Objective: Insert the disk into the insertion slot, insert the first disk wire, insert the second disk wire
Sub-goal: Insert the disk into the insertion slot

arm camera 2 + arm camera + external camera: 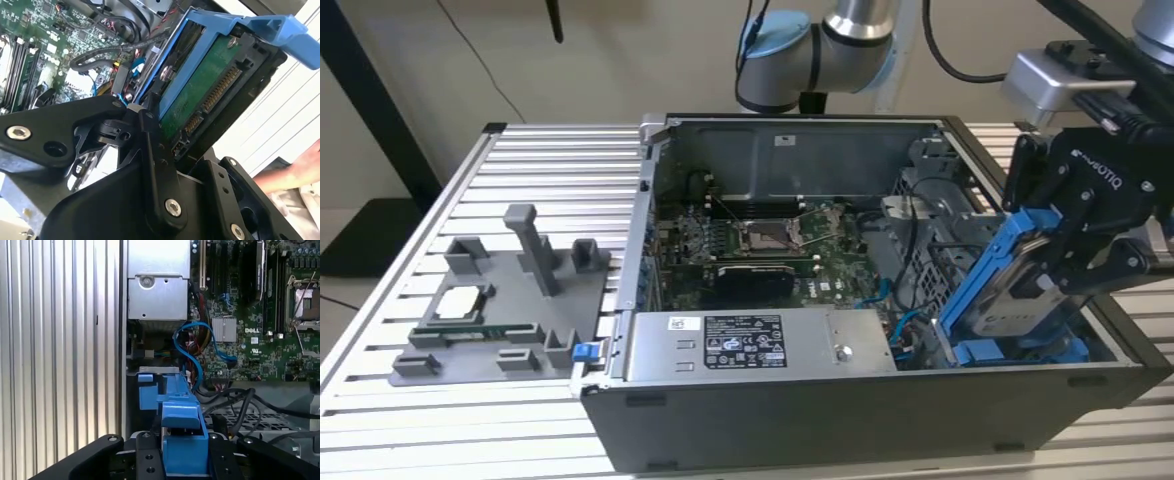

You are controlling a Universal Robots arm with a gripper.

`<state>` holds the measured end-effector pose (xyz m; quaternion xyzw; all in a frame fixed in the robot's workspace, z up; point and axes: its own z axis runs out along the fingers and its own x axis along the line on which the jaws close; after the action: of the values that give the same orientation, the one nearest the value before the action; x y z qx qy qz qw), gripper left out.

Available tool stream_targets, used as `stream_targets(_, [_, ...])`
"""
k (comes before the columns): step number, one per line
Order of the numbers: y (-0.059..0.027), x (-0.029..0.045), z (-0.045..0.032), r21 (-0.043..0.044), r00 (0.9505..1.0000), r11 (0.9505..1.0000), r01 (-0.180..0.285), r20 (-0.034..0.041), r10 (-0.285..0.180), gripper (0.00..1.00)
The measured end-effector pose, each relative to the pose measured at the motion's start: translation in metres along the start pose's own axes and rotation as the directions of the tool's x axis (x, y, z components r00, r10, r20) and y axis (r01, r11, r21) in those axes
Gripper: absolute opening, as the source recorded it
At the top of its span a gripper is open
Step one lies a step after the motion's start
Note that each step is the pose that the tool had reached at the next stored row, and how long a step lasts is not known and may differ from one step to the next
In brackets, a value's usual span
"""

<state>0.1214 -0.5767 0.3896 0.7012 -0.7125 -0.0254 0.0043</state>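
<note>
My black two-finger gripper (1058, 262) is clamped on the flat silver-grey disk (991, 295) in its bright blue plastic carrier. It holds the disk tilted on edge over the grey metal insertion slot (983, 352) with blue tabs, at the near corner of the open grey computer case (854, 420) on the exterior view's right. The case stands on a ribbed aluminium table (454, 440), beside a grey plastic parts fixture (500, 275) toward the table's edge on the exterior view's left. A beige wall (627, 60) lies behind. In the second wrist view a person's bare arm (292, 172) shows nearby.
</note>
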Motion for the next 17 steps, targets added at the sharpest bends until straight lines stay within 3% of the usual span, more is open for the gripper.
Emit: stream_targets(17, [-0.0001,0.0001,0.0018,-0.0003,1.0,1.0,0.0,0.0001,0.0,0.0])
